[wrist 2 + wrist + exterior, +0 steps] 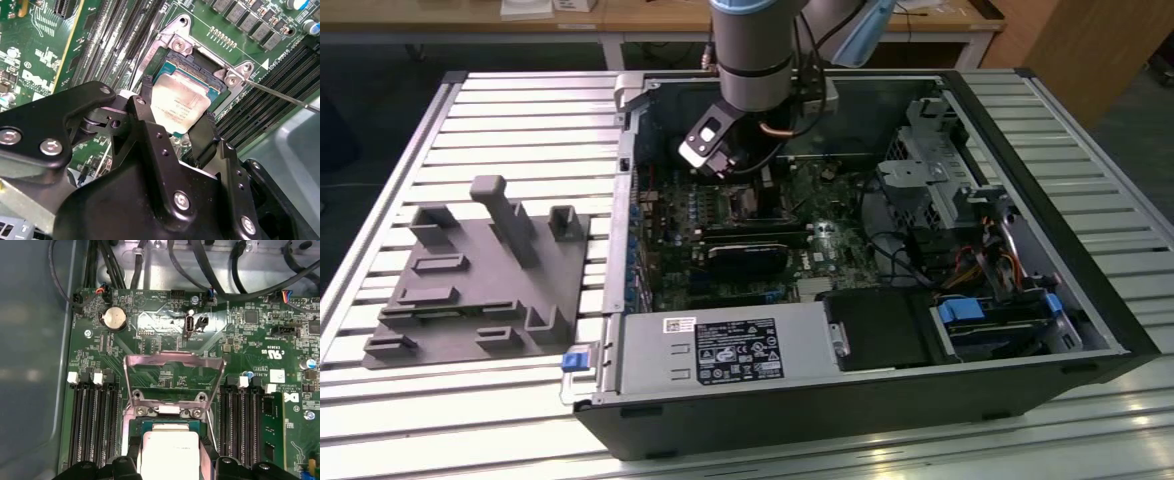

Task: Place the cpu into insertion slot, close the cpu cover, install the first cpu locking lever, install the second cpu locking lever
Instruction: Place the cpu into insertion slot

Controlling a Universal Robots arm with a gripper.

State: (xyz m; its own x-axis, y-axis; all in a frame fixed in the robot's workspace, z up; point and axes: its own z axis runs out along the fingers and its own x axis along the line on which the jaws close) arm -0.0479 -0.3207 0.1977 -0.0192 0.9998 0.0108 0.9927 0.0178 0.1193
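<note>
One arm hung into the open computer case (pixel 1107 330) at the upper middle of the exterior view. Its gripper (pixel 724 168) was low over the insertion slot (pixel 754 200), and a grey fixture (pixel 480 270) lay well apart toward the exterior view's left.

In the second wrist view I saw the jaws clamped narrowly on the cpu (pixel 182 95), a black finger (pixel 146 85) against each opposite edge. The chip was right over the slot's dark centre (pixel 200 67), and a thin lever rod (pixel 285 97) stuck out beside the socket.

In the first wrist view the cpu (pixel 170 455) sat between the fingers at the slot (pixel 170 426); I could not tell whether it was seated. The cpu cover (pixel 172 359) stood swung open just beyond, between the banks of memory slots (pixel 92 430).
</note>
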